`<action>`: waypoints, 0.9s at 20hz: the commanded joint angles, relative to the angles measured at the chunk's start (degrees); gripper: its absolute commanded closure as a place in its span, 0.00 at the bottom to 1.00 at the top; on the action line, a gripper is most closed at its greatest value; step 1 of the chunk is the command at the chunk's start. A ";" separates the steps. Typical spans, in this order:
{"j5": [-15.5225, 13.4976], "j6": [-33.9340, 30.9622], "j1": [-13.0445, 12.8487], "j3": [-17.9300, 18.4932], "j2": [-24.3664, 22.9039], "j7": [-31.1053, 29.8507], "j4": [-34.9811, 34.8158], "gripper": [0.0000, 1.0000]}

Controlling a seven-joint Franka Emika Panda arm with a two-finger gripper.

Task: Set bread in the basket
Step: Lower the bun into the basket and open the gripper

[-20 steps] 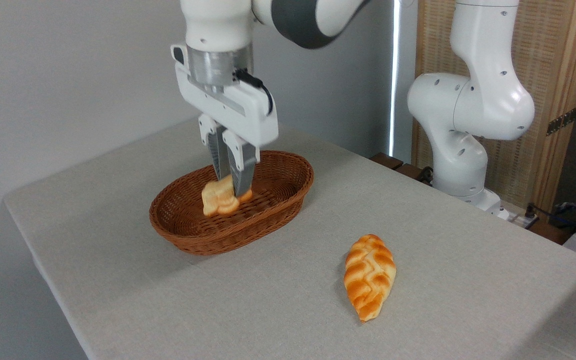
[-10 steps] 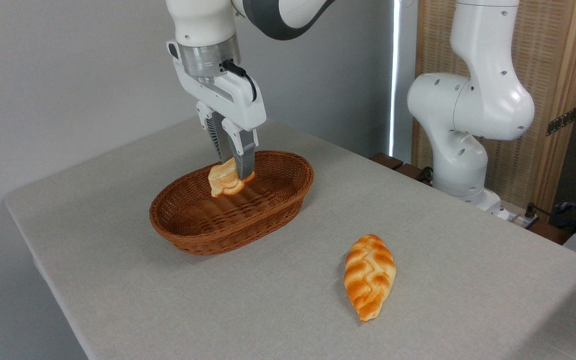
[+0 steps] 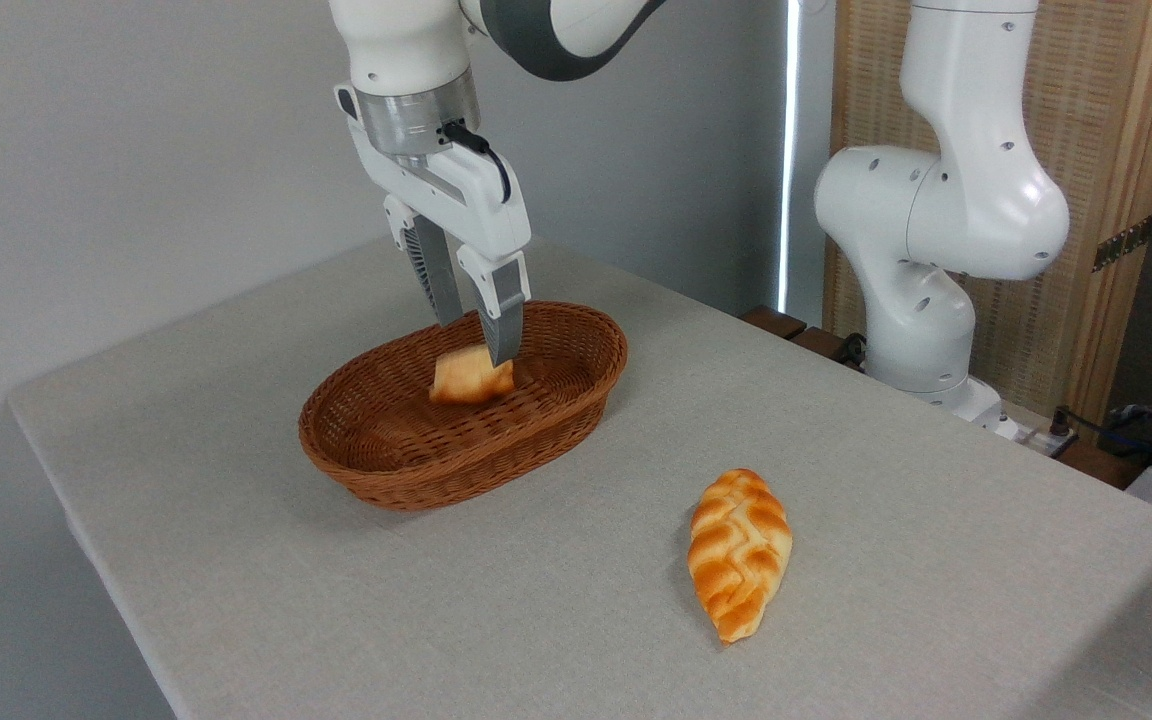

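Falling into the oval wicker basket [image 3: 376, 455], toward its far end, the small pale bun [image 3: 468, 378] was seen below the gripper [image 3: 476, 335], whose two fingers were spread apart with a clear gap between them. The nearer finger [image 3: 501, 315] was shown reaching down to the upper right edge of the bun; whether it touched the bun could not be determined from this view. The farther finger [image 3: 436, 280] was seen ending above and behind the bun, apart from it. The bun was therefore not clamped between the jaws. The gripper was pointed downward over the far half of the basket, hung from the white arm [image 3: 406, 60] entering from the top of the frame. The basket was placed on the grey cloth-covered table [image 3: 886, 500], left of centre. A braided orange-brown loaf [image 3: 739, 552] was laid flat on the cloth well apart from the basket, toward the near right. The base column of the arm [image 3: 936, 220] was visible beyond the table's right edge, in front of a woven screen [image 3: 1106, 150].
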 commanded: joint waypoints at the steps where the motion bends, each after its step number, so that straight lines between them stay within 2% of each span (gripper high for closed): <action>1: -0.34 -1.41 0.77 1.70 -0.21 0.22 1.33 0.00; 2: 0.01 -1.41 0.77 3.63 -0.30 0.22 2.03 0.00; 6: 4.58 -1.32 0.77 9.69 0.58 1.01 7.13 0.00; 10: 5.29 -1.23 0.77 13.31 0.93 9.97 7.75 0.00; 15: 5.46 -1.23 0.77 14.37 0.76 11.20 7.84 0.00; 18: 7.13 -1.32 0.77 14.37 0.76 13.06 8.55 0.00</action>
